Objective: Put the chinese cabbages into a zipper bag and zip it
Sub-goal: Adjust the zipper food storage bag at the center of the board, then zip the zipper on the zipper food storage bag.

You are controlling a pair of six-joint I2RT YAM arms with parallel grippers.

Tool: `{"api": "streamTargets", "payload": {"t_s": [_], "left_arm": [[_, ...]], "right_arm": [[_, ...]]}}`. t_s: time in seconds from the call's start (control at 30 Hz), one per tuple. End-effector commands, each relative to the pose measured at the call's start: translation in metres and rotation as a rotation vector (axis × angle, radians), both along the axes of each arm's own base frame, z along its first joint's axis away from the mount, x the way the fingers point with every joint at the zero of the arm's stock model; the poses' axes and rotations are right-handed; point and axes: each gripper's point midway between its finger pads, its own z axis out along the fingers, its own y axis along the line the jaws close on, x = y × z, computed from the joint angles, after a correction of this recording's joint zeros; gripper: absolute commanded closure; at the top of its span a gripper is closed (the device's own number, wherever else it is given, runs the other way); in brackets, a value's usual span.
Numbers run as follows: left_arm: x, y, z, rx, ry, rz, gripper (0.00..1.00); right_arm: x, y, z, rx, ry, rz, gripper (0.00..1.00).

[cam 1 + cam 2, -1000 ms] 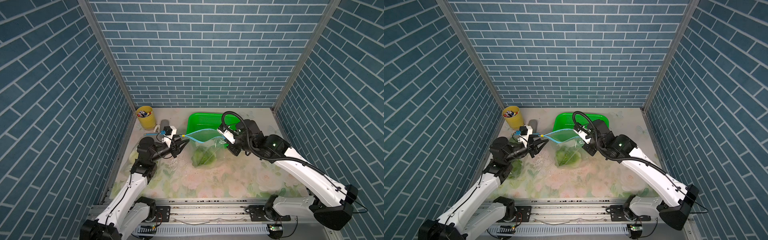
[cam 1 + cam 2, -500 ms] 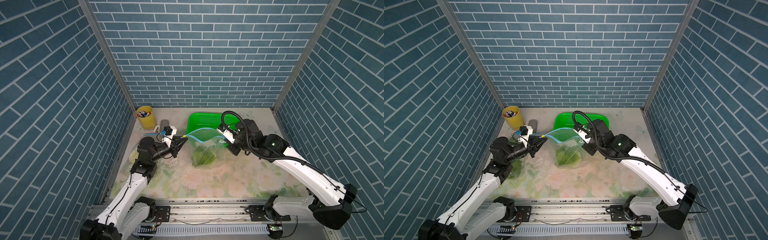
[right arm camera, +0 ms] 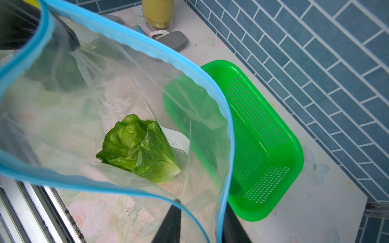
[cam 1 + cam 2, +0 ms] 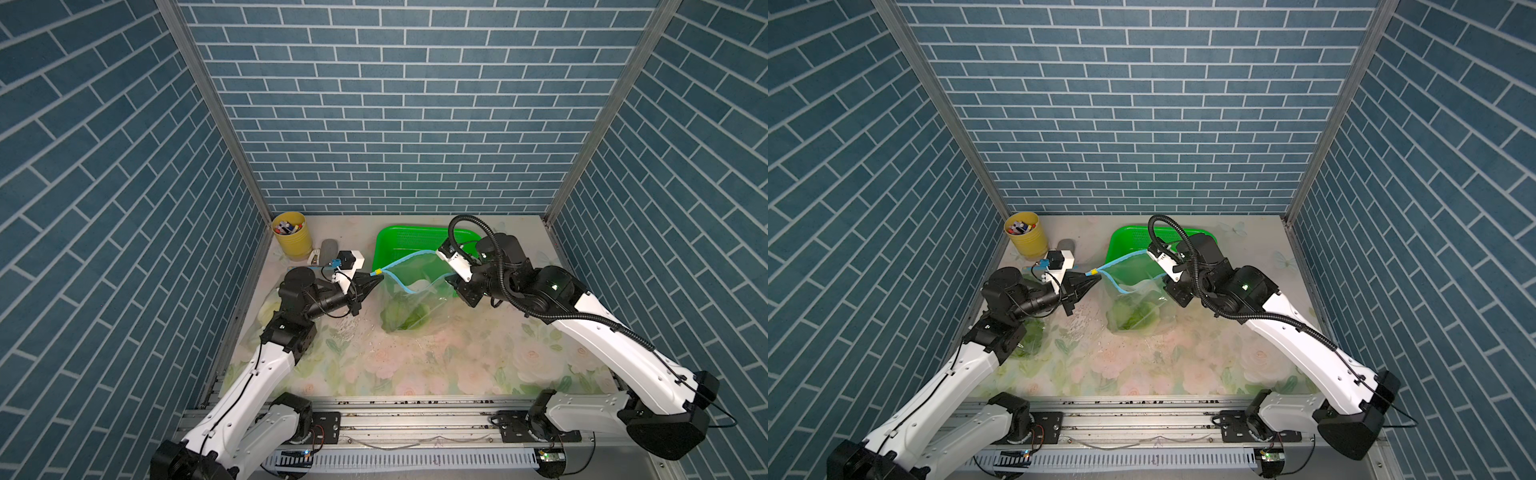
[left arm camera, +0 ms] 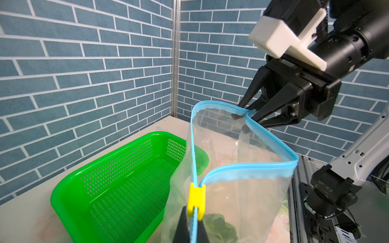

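Note:
The clear zipper bag (image 4: 415,291) (image 4: 1133,299) with a blue zip rim hangs open between both arms. One of the chinese cabbages (image 3: 139,149) (image 4: 405,316) lies at its bottom. Another cabbage (image 4: 1027,338) lies on the table under my left arm. My left gripper (image 5: 192,214) (image 4: 376,276) is shut on the zip strip just behind the yellow slider (image 5: 196,202). My right gripper (image 3: 202,210) (image 5: 245,117) is open. Its fingers stand on either side of the bag's right-hand corner, both outside the mouth.
An empty green basket (image 4: 399,241) (image 3: 263,147) sits right behind the bag. A yellow cup of pens (image 4: 291,235) and a grey case (image 3: 172,40) stand at the back left, near the wall. The metal rail runs along the table's front edge.
My left gripper has closed on the zip strip behind the slider. My right gripper's jaws have parted from the bag's rim. Both arms have stayed nearly in place.

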Motion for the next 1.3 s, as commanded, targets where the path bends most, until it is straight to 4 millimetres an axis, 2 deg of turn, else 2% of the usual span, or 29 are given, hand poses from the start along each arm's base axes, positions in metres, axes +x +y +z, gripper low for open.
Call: {"api": "streamTargets", "payload": {"t_s": [0.0, 0.2, 0.4, 0.57, 0.73, 0.97, 1.27], "left_arm": [[-0.007, -0.007, 0.014, 0.033, -0.032, -0.045, 1.0], [-0.016, -0.017, 0.021, 0.101, -0.006, -0.097, 1.0], [-0.028, -0.023, 0.026, 0.156, 0.004, -0.133, 1.0], [-0.035, -0.023, 0.029, 0.182, 0.008, -0.145, 1.0], [-0.038, -0.023, 0.032, 0.187, 0.0, -0.154, 1.0], [-0.041, -0.023, 0.036, 0.194, -0.012, -0.168, 1.0], [-0.042, -0.023, 0.04, 0.197, -0.025, -0.167, 1.0]], "right_arm": [[-0.016, 0.009, 0.037, 0.109, 0.002, 0.075, 0.66], [-0.03, 0.037, 0.063, 0.196, 0.035, 0.229, 0.63], [-0.04, 0.069, 0.073, 0.247, 0.096, 0.384, 0.62], [-0.053, 0.091, 0.074, 0.264, 0.165, 0.501, 0.62], [-0.06, 0.104, 0.071, 0.274, 0.188, 0.57, 0.61], [-0.065, 0.119, 0.066, 0.282, 0.232, 0.629, 0.62], [-0.063, 0.128, 0.058, 0.262, 0.255, 0.656, 0.66]]}}
